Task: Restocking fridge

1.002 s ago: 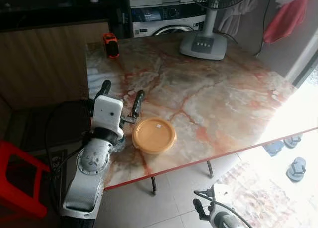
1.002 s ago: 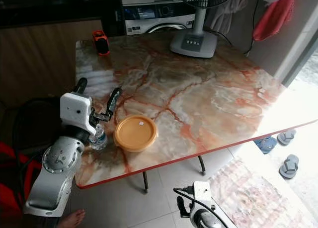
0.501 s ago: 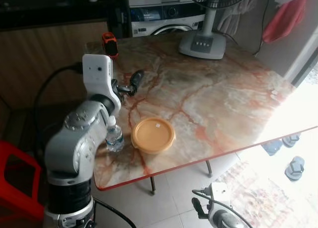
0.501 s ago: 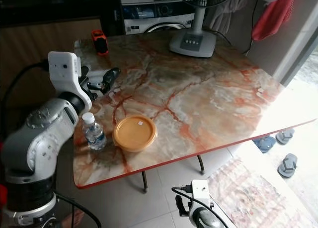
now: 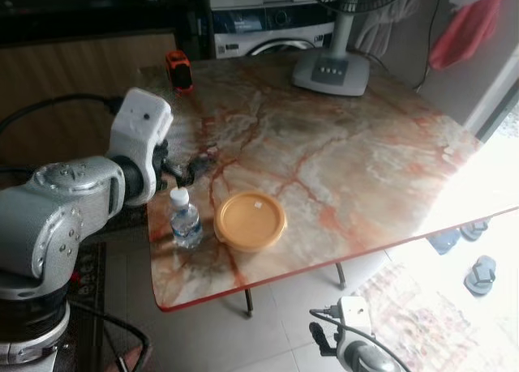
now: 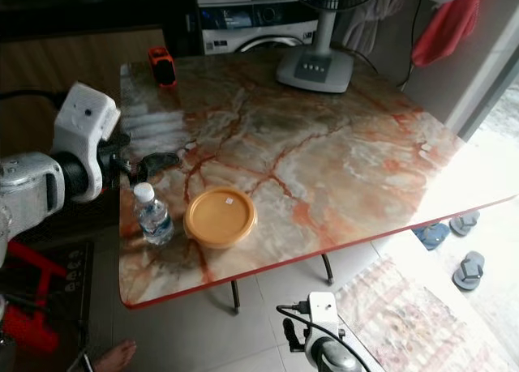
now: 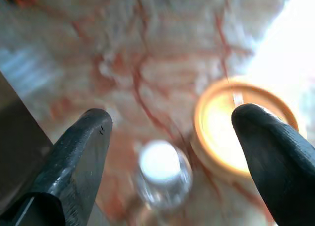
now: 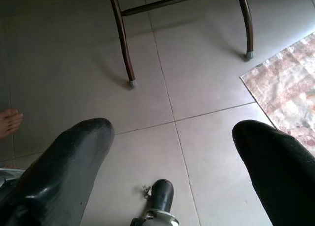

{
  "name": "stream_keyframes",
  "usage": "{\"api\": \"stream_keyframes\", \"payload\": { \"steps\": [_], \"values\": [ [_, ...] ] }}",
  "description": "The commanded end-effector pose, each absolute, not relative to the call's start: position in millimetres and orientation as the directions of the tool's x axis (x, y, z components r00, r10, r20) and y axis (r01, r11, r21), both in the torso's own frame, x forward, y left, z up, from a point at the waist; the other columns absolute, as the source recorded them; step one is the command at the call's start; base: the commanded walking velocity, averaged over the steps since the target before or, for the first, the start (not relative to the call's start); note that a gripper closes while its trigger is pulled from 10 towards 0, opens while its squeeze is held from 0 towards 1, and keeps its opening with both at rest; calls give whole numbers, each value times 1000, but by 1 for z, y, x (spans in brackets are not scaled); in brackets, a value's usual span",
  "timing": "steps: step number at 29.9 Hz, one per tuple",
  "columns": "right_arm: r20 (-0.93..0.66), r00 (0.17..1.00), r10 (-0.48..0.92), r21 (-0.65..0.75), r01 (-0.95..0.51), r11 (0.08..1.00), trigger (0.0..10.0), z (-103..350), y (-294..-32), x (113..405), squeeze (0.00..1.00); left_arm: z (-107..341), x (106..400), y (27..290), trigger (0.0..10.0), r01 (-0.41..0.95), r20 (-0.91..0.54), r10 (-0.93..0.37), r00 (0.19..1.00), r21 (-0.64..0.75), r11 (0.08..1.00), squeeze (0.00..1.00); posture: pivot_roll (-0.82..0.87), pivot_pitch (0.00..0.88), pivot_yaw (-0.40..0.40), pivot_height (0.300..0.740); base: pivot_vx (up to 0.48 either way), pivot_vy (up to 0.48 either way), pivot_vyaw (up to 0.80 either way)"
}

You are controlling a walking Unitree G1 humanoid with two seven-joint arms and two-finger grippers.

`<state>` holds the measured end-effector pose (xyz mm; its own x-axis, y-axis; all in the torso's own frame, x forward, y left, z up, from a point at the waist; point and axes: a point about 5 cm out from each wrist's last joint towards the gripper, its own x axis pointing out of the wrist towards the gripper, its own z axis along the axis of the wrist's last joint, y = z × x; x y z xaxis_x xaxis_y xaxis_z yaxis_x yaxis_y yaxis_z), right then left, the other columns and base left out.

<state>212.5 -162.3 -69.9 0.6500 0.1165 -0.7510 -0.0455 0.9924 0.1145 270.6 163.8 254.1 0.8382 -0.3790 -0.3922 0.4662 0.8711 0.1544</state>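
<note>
step: grab water bottle [image 5: 186, 224] | left gripper [image 7: 172, 137] jaws apart, empty | bottle upright on tabletop [image 5: 349, 153], below and between jaws, touching neither; orange-lidded container [image 5: 250, 220] just beside | tip: drop straight down, centre on body under cap, avoid nudging container | right gripper [image 8: 172, 152] idle, jaws apart, over floor

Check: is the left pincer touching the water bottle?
Apart. The left wrist view shows the left pincer open, the water bottle lying between and beyond its fingers with marble table visible either side.
</note>
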Motion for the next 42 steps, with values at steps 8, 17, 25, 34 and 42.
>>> {"api": "stream_keyframes", "payload": {
  "steps": [8, 17, 25, 34, 42],
  "values": [
    [-770, 628, 111, 98, -56, 994, 10000, -74, -167, 205, 0, 223, 273, 179, 10000, 434, -506, -316, 803, 133, 891, 0, 183, 30, -55, 740, 0, 0, 0],
    [-772, 625, 115, 94, -66, 993, 10000, -74, -168, 204, 0, 223, 278, 182, 10000, 405, -469, -310, 827, 114, 907, 0, 182, 33, -62, 740, 0, 0, 0],
    [-774, 623, 116, 91, -71, 993, 10000, -75, -172, 202, 0, 231, 284, 182, 10000, 390, -400, -312, 862, 128, 912, 0, 179, 32, -70, 740, 0, 0, 0],
    [-782, 613, 108, 83, -70, 994, 10000, -77, -176, 197, 0, 222, 287, 181, 4510, 377, -414, -310, 856, 90, 922, 0, 173, 33, -74, 740, 0, 0, 0],
    [-785, 610, 109, 81, -73, 994, 10000, -77, -180, 196, 0, 221, 292, 183, 5333, 363, -401, -302, 865, 84, 928, 0, 169, 31, -74, 740, 0, 0, 0]
  ]
}}
